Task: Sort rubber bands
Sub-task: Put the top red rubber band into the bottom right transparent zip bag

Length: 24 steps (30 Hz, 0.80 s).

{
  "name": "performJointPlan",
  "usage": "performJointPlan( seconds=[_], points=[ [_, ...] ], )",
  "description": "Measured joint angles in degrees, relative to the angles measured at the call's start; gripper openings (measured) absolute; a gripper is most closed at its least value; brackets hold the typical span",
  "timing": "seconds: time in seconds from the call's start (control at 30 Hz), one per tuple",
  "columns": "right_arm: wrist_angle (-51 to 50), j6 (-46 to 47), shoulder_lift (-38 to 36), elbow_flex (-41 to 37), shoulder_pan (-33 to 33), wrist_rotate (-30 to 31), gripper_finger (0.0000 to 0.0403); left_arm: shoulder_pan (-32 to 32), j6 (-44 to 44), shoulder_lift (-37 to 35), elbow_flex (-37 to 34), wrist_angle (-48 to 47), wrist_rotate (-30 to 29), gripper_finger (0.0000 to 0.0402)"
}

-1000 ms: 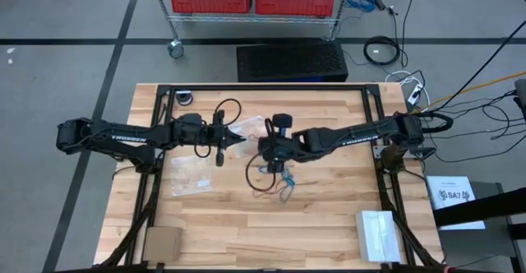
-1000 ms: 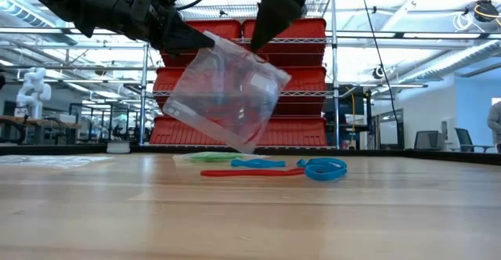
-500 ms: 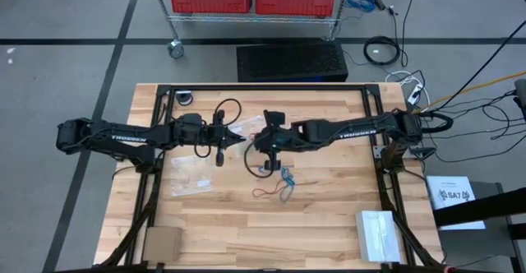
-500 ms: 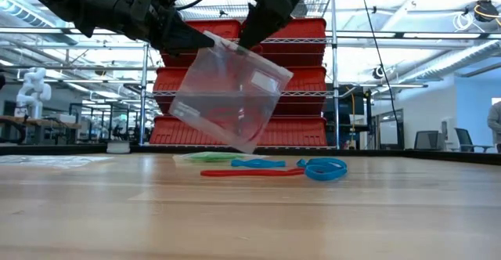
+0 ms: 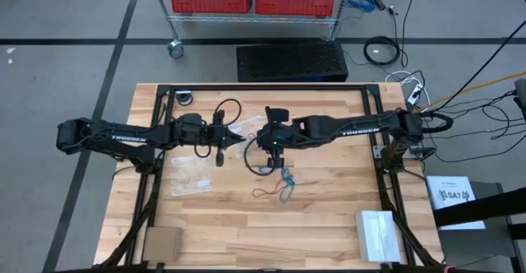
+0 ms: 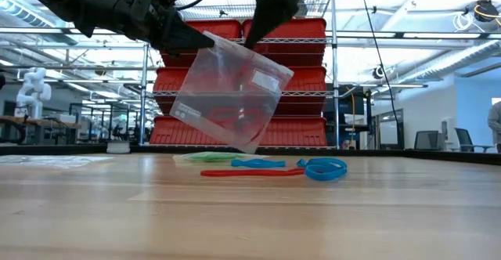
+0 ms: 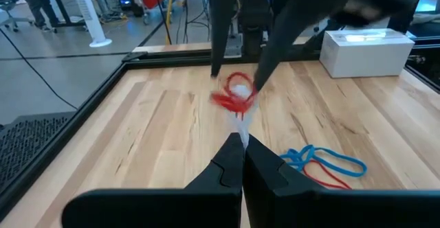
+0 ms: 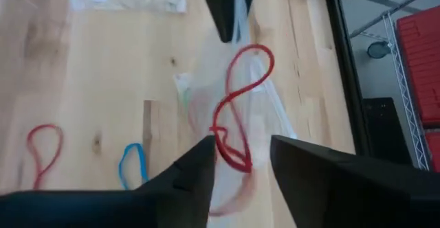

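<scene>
Left gripper [image 7: 242, 145] pinched shut on clear zip bag [image 6: 228, 94]; right gripper [image 8: 242, 161] parted above bag mouth, red rubber band [image 8: 237, 111] between its fingers.

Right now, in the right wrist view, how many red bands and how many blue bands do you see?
Red bands: 2, one in the bag, one on the table.
Blue bands: 1.
Total: 3.

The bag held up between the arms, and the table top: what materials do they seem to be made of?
The bag looks like thin clear glossy plastic film: the red bins behind show through it. The table top seems to be pale matte wood, with visible plank seams and grain.
</scene>
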Motion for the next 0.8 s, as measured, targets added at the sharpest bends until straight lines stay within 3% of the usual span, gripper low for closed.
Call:
performJointPlan(
  seconds=[0.33,0.43,0.53,0.63,0.73,0.8],
  points=[
    [-11.3,-0.8,0.0,9.9,1.6,0.3,0.0164,0.0,0.0,0.0,0.0,0.0,0.0,0.0002],
    [-17.9,0.0,0.0,10.7,1.6,3.8,0.0155,0.0,0.0,0.0,0.0,-0.1,0.0,0.0002],
    [-25.4,2.6,0.0,10.5,1.6,7.6,0.0127,0.0,0.0,0.0,0.0,-0.2,0.0,0.0002],
    [-27.3,4.2,-0.5,7.8,1.9,9.1,0.0075,0.0,0.0,0.0,0.0,-0.3,0.0,0.0002],
    [-23.2,4.0,-2.7,2.3,1.8,9.3,0.0015,0.0,0.0,0.0,0.0,-0.5,0.0,0.0002],
    [-16.4,3.1,-5.2,-2.8,0.9,8.7,0.0009,0.0,0.0,0.0,0.0,-0.9,0.0,0.0002]
  ],
)
